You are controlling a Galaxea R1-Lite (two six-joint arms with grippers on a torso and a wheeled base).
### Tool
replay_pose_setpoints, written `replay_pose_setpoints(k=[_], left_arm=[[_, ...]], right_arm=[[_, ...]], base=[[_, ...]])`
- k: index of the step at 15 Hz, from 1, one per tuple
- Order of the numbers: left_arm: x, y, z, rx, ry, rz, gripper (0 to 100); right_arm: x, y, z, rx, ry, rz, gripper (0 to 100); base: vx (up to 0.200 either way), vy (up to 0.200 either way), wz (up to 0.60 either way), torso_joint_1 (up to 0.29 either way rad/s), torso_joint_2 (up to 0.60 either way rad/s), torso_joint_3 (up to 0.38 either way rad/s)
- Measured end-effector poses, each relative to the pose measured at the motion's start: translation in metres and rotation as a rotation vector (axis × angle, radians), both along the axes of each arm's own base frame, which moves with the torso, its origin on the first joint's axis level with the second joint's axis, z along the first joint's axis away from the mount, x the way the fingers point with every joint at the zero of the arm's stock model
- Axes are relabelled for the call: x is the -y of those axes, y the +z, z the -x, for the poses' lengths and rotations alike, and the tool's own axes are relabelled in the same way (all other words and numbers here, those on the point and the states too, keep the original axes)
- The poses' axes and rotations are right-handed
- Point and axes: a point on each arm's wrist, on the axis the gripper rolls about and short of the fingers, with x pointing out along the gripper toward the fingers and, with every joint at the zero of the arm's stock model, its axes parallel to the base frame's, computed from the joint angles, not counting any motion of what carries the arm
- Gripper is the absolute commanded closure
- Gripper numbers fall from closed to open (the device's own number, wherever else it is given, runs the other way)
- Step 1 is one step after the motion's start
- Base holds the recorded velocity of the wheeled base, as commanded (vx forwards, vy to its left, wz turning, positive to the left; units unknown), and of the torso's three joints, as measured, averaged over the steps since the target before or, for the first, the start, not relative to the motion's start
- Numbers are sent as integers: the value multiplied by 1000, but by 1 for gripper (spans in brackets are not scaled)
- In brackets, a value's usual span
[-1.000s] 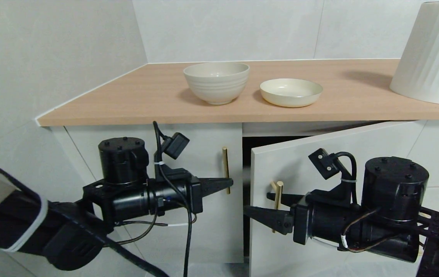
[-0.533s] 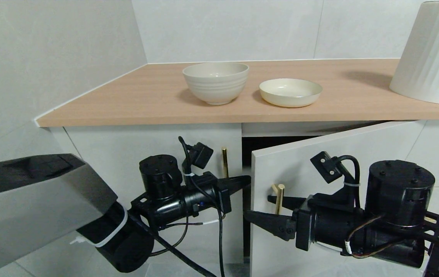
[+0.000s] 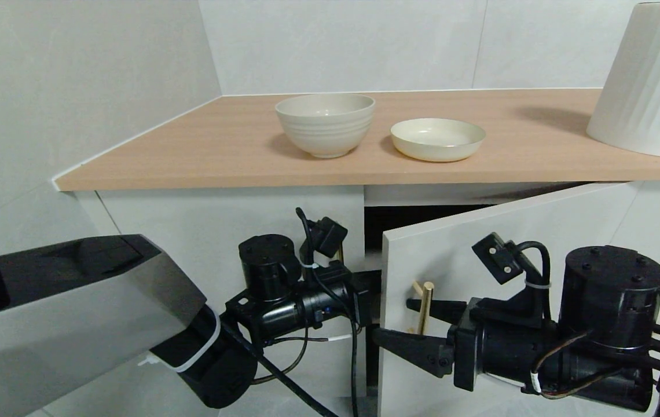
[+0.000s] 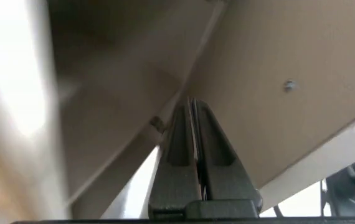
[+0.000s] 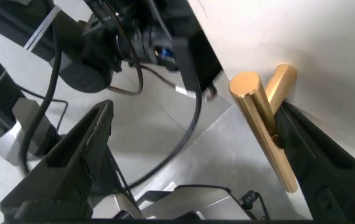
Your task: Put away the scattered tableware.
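On the counter, bowl and dish sit well above the left gripper, pinched closed and empty, and the right gripper, spread astride the door handle

White ribbed vessel on wooden countertop, grey tiled wall behind

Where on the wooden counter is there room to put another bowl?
Bare counter lies left of the deep bowl, and between the shallow dish and the ribbed white container. The gap between bowl and dish is tight.
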Motion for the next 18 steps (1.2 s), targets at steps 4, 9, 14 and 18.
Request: replay_pose_setpoints(k=[4,9,14,18], left_arm=[[10,1,5,5,-25,4,100],[13,3,5,9,-29,12,100],[13,4,7,7,-30,13,100],[14,6,9,-23,-36,-7,100]], right_arm=[[8,-5,-4,78,-110,79,0],[38,3,8,52,-214,158,0],[72,22,52,-23,-159,218,0],[84,23,84,-38,-60,224,0]], base=[[0,0,0,0,0,0],[0,0,0,0,0,0],[0,0,0,0,0,0],[-50,0,0,1,2,-3]])
